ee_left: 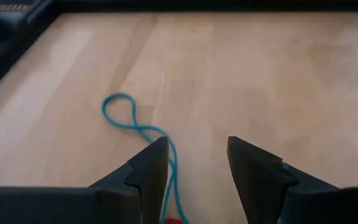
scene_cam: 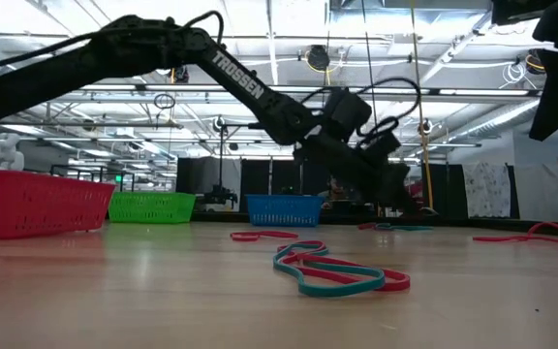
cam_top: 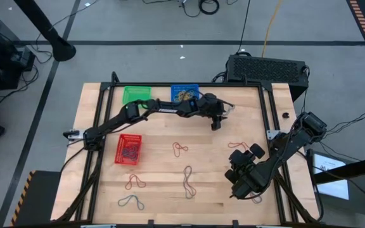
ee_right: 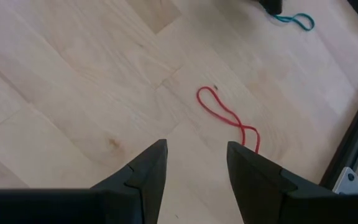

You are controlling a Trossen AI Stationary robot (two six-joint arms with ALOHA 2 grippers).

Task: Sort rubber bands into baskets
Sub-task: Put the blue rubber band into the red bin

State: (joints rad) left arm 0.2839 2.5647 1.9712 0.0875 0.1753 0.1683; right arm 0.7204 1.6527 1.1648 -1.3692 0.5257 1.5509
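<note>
Teal elastic rubber band [ee_left: 132, 124] lying loose on pale wooden tabletop [cam_top: 163, 174], just ahead of left tool [ee_left: 197, 162], fingers spread, probably lining up a pick. Right tool [ee_right: 196, 165] spread too, empty, parked above thin red rubber band [ee_right: 227, 118]. Baskets nearby.

A light wooden plank table [cam_top: 170, 183] with a black metal frame stands on a grey concrete floor [cam_top: 170, 63] marked with dark lines. Behind the table sits a black perforated metal box [cam_top: 266, 67], and black cables [cam_top: 204, 6] lie coiled on the floor. Across the room, a high ceiling of white trusses [scene_cam: 260, 107] carries bright lamps above dark curtained partitions [scene_cam: 260, 176].
</note>
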